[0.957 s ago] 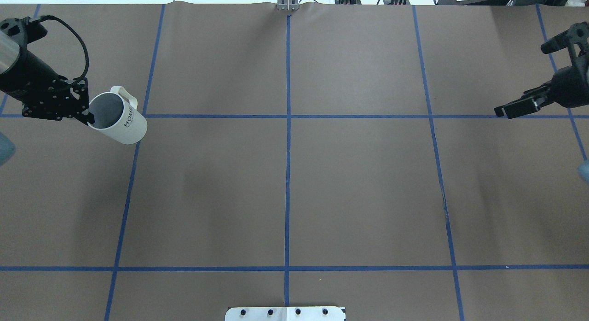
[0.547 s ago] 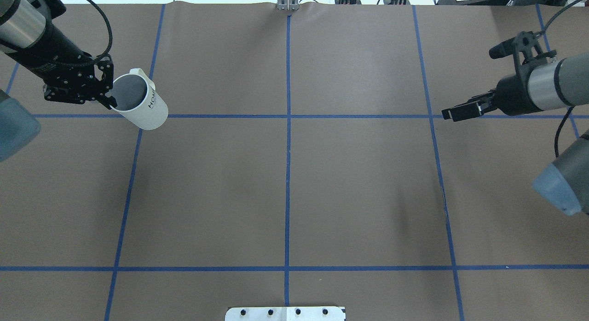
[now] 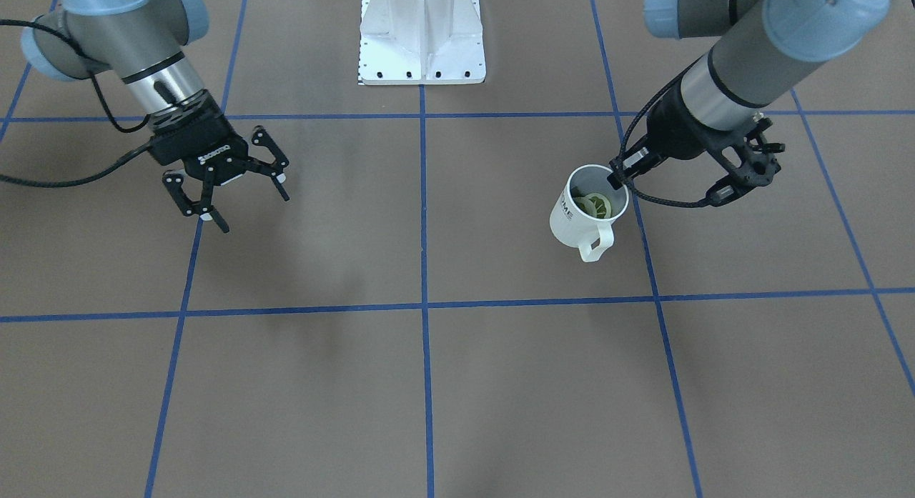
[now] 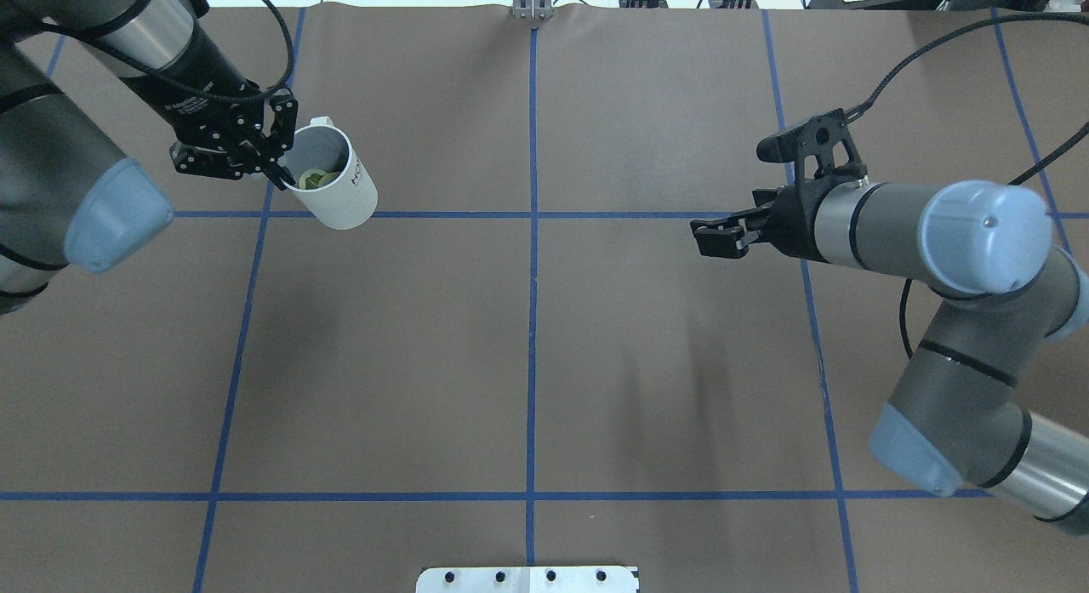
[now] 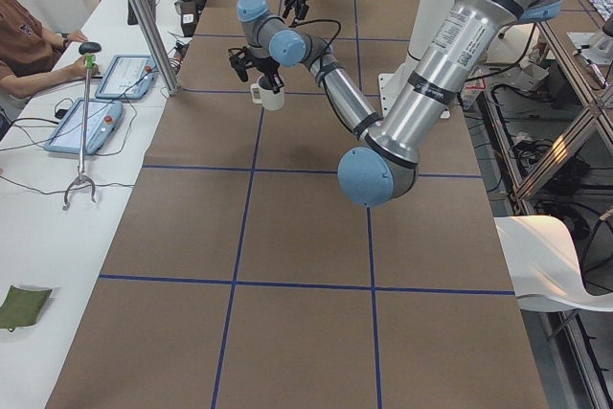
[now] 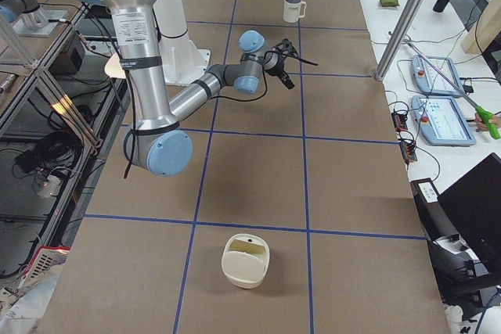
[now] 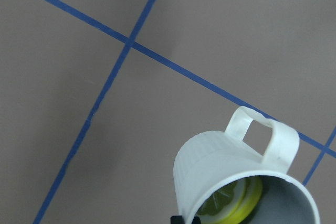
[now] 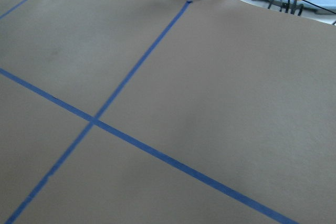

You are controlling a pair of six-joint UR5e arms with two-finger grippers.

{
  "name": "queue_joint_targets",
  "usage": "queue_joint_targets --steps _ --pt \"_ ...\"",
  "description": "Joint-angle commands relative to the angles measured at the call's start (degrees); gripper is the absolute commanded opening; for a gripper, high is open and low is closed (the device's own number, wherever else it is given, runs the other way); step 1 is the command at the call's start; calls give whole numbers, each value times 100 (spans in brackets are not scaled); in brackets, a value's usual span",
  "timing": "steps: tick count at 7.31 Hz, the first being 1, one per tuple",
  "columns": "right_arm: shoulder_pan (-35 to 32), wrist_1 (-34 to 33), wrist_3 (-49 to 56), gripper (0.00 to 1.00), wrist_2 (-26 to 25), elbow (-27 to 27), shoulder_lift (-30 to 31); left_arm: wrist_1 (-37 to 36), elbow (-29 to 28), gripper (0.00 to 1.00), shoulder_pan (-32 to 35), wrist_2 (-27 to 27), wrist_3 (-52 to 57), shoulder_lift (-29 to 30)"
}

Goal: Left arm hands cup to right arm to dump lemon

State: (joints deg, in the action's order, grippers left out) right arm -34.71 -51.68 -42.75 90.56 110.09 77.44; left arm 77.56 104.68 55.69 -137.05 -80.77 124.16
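Cup [image 4: 338, 193] held in left pincer [image 4: 283, 176], lemon [image 4: 316, 179] inside

Left arm [image 4: 51, 142] comes in over far-left part of worktop [image 4: 527, 363]; its pincer is clamped on cup's rim; cup is held off the surface, tilted, mouth upward, handle pointing away from robot, dark lettering on its side; yellow-green slices lie at the bottom; cup hangs near a crossing of blue tape [image 4: 532, 214] lines. Well apart to the right, right arm [image 4: 885, 227] reaches twd centre; right pincer [image 3: 256, 212] w/ fingers spread wide apart, above worktop.
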Motion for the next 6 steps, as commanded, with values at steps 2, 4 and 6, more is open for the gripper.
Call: queue_joint_targets --steps 2,4,6 --pt "1646 0 -5 99 -2562 56 -579 -479 -796 0 -198 21 -797 1186" --pt "2404 9 -22 99 -3909 39 -870 -479 -1586 0 -348 12 -1474 2082" --pt "2758 9 -476 99 -4816 -40 -950 -470 -1793 0 -629 55 -1609 2358"
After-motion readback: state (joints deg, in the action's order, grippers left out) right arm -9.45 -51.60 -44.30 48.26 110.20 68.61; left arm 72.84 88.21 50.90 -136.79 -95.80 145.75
